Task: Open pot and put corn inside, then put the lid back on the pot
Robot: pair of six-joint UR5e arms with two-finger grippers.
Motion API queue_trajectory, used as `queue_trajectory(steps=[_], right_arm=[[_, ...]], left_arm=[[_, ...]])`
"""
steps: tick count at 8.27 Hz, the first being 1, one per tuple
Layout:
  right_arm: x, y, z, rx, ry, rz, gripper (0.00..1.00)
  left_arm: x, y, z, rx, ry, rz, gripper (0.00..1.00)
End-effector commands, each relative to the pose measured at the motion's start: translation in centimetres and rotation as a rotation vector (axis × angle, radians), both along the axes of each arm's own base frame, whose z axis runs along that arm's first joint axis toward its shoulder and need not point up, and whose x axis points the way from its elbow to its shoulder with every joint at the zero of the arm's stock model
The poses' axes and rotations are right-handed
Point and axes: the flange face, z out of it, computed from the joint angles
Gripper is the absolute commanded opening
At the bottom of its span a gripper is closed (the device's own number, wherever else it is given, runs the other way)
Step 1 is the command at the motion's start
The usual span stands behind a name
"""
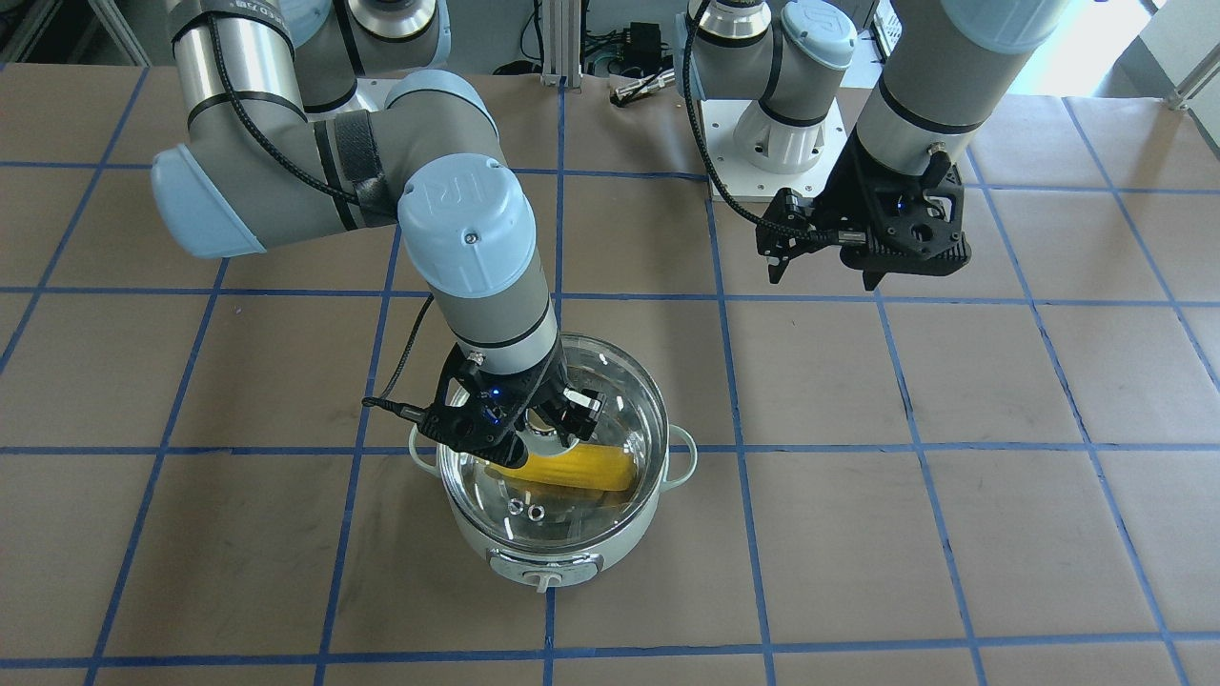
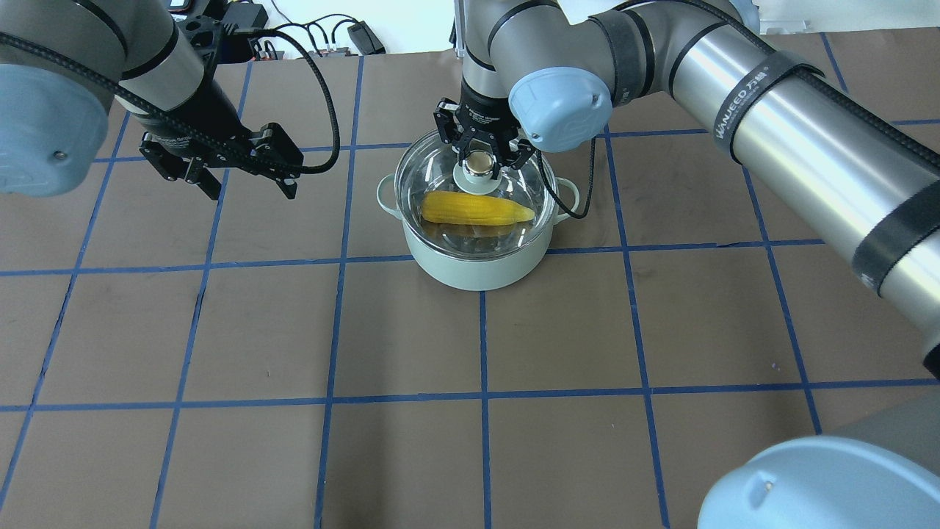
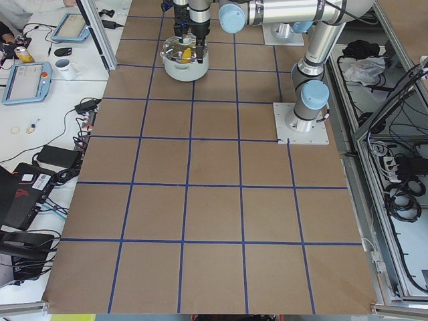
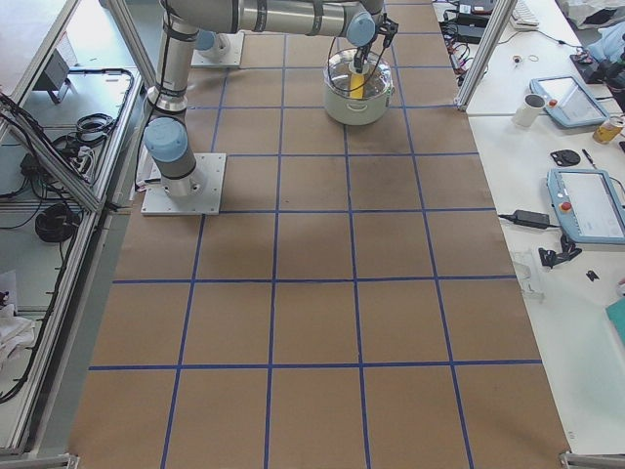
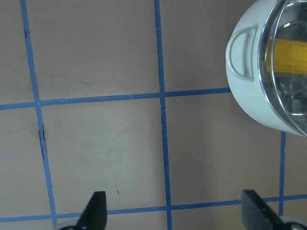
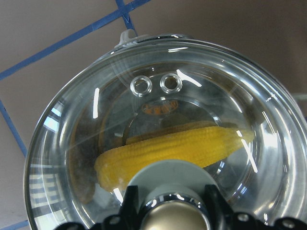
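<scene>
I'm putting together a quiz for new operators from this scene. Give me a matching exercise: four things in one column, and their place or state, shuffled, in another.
Things:
1. the corn
2. the lid
3. the left gripper
4. the right gripper

States:
A. open, above the table, apart from the pot
B. on top of the pot
C. lying inside the pot, under glass
D. closed on the lid's knob

Pairs: 1-C; 2-B; 3-A; 4-D
</scene>
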Motion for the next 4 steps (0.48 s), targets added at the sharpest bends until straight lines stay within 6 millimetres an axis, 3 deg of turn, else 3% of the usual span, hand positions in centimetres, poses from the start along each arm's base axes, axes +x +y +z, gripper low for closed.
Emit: queue_trajectory(steps=[1, 2, 4], right_arm=[[0.07, -0.05, -0.04, -0.003, -0.007, 0.003, 0.68], [0.09, -0.10, -0.12, -0.003, -0.007, 0.003, 0.85], [0.09, -0.10, -0.13, -0.003, -0.006, 0.007, 0.86]], left_arm=[[-0.01, 0.24, 0.61, -0.008, -0.001, 0.001, 1.00], [-0.08, 0.23, 0.47, -0.005, 0.000, -0.002, 1.00], [-0.06, 0.08, 0.32, -0.008, -0.002, 0.000, 1.00]])
